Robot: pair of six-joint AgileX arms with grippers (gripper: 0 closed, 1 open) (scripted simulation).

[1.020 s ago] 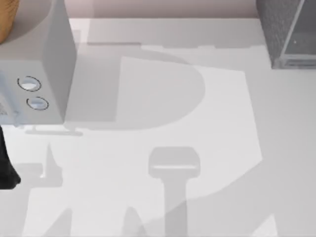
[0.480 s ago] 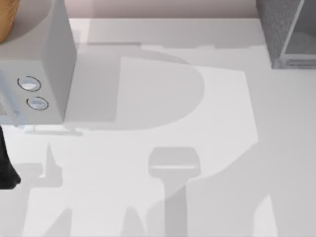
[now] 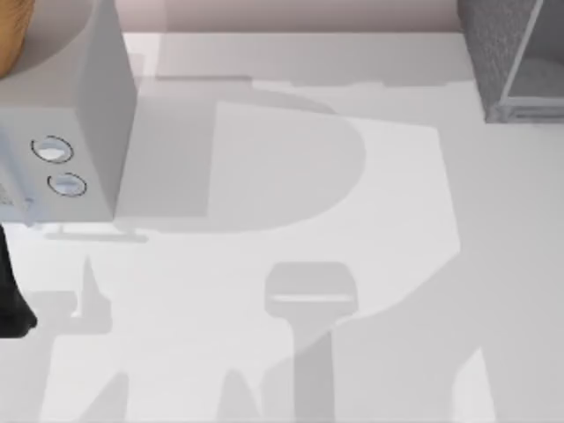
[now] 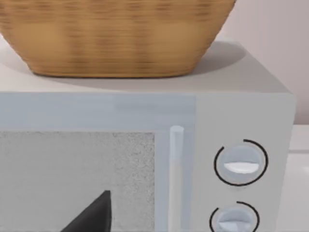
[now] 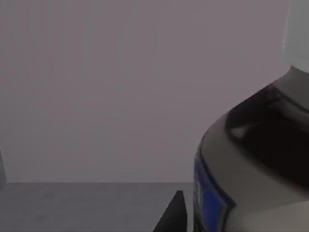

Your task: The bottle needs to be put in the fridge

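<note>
Looming beside right hand point(image 5: 179, 212): bottle point(image 5: 260, 159)

Bright, even light; soft overlapping shadows on table point(image 3: 264, 220).

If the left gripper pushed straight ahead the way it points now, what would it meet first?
Most likely the pale grey box's front window, left of its two dials; a dark fingertip already overlaps it, though depth is unclear.

One bottle point(image 5: 251, 159), one fridge point(image 3: 511, 57), one pale grey box point(image 3: 79, 123) with two dials, one basket point(image 4: 116, 36).
</note>
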